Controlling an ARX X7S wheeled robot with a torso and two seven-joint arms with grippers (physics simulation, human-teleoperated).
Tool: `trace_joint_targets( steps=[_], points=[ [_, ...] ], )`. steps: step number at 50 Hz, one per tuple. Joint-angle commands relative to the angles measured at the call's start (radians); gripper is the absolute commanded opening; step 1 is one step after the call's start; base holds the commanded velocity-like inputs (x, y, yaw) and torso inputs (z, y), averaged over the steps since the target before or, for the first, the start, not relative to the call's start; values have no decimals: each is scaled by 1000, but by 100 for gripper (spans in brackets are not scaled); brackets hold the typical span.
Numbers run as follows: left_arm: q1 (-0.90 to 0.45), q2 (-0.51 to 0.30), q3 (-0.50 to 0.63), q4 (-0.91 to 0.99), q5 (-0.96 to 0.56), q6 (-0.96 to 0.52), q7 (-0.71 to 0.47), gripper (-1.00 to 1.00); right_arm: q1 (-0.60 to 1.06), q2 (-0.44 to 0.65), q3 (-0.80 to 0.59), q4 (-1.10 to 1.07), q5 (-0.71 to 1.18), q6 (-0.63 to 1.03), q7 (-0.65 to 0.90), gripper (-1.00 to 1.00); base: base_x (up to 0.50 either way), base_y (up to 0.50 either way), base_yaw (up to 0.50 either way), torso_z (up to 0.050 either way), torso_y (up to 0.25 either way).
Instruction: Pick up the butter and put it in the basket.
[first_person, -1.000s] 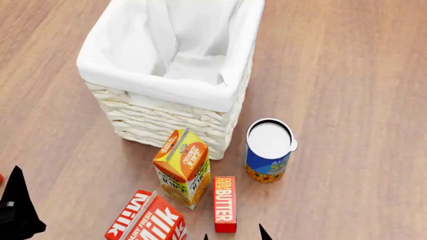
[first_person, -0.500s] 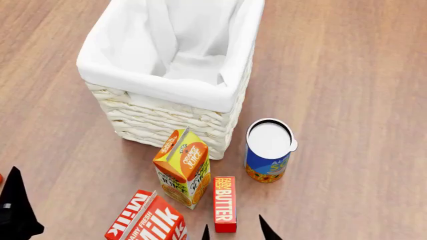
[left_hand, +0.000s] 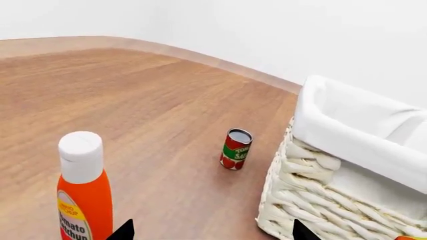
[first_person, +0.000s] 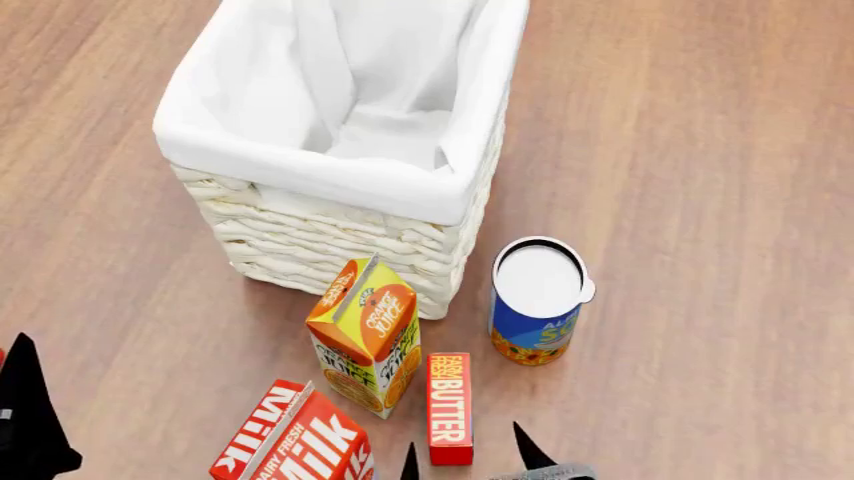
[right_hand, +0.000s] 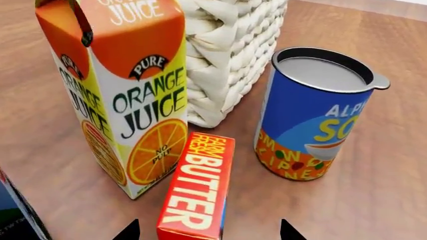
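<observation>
The butter (first_person: 450, 405) is a slim red box with white lettering, lying flat on the wooden floor between the juice carton and the blue can; it also fills the near part of the right wrist view (right_hand: 197, 192). My right gripper (first_person: 470, 462) is open at the head view's bottom edge, its two black fingertips spread either side of the butter's near end (right_hand: 208, 231), not touching it. The basket (first_person: 334, 165), whitish wicker with a white liner, stands behind. My left gripper (left_hand: 210, 231) is open and empty at the head view's bottom left corner.
An orange juice carton (first_person: 363, 335) stands left of the butter, a milk carton (first_person: 296, 440) further left, a blue can (first_person: 538, 300) to the right. In the left wrist view a ketchup bottle (left_hand: 83, 192) and a small tomato can (left_hand: 236, 149) stand on the floor.
My right gripper has crept forward, its fingertips showing more at the bottom edge by the butter. The left arm has shifted slightly left and down. No object has moved.
</observation>
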Motion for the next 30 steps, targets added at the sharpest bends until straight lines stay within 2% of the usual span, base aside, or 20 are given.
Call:
trace_joint_targets(
  steps=[1, 30],
  points=[
    [2, -3, -2, 7, -9, -1, -9, 100, 35, -8, -7, 46, 11, -7, -15, 100, 0, 0, 0, 0, 0],
    [20, -22, -22, 52, -55, -5, -25, 100, 85, -17, -11, 125, 49, 18, -28, 100, 0, 0, 0, 0, 0]
  ],
)
